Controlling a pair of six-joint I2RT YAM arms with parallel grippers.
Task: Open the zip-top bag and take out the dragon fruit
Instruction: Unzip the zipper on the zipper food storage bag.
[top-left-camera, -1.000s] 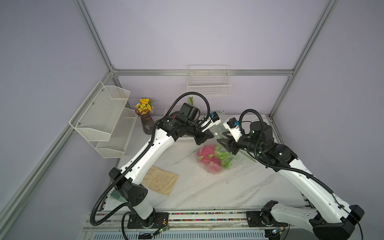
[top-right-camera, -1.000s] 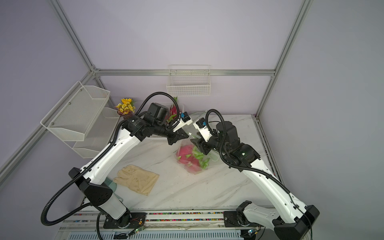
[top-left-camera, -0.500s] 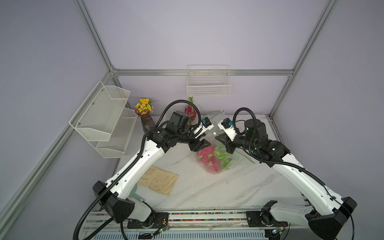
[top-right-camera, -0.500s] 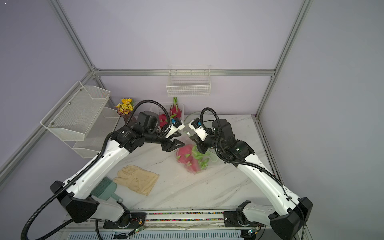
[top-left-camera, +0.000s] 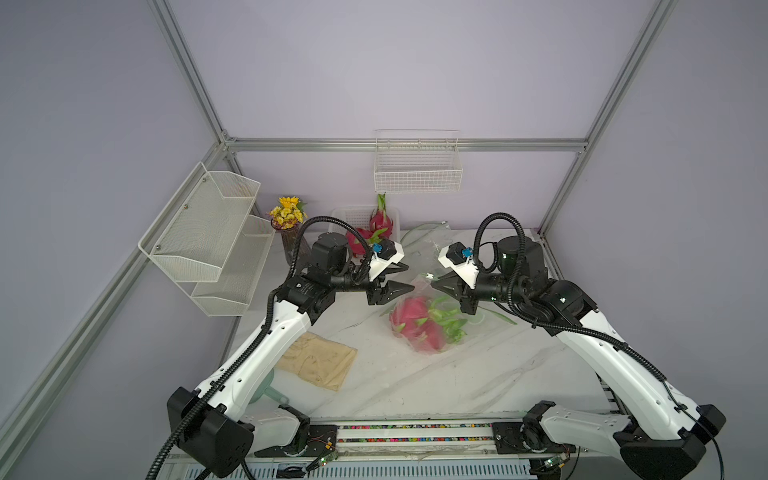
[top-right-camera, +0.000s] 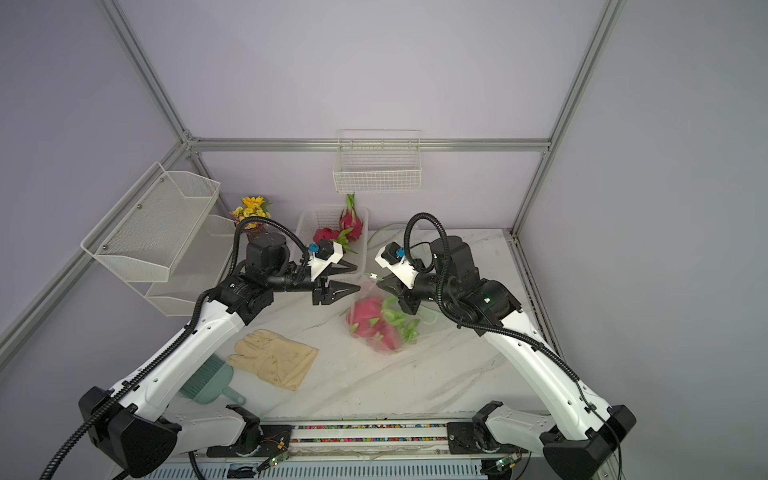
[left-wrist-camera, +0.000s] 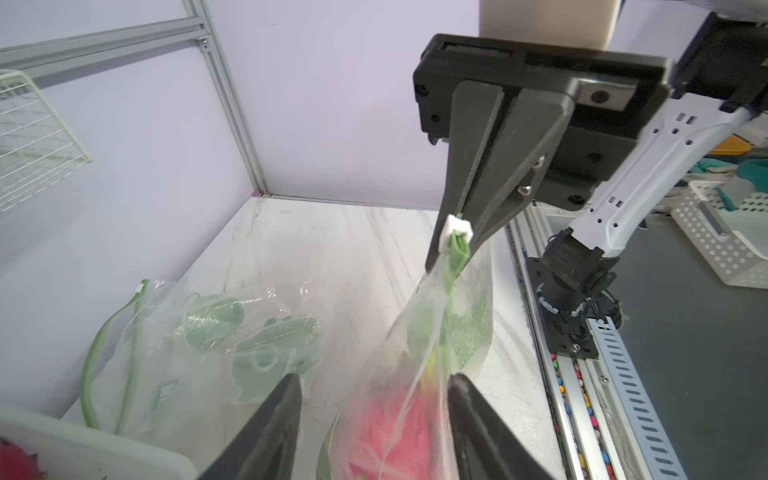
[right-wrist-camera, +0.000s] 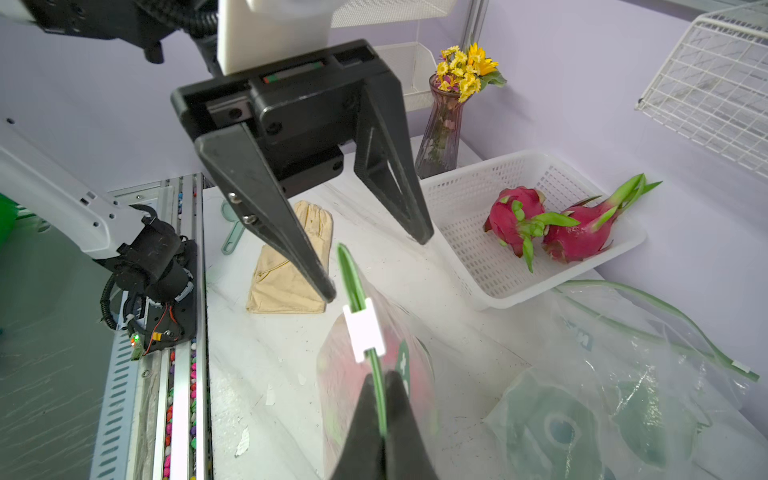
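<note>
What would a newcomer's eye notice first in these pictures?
The bright pink dragon fruit in the clear zip-top bag at mid-table stands out first; the right tool is shut on the bag's green zip strip, the left tool open beside it. Two more fruits lie in the white basket at the back.

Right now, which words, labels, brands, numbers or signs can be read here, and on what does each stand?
No text is legible.
Empty zip-top bag: green and blue print, too blurred to read.
Full zip-top bag: green patch with white marks, too blurred.
Black left arm joint: tiny white mark, too small.
</note>
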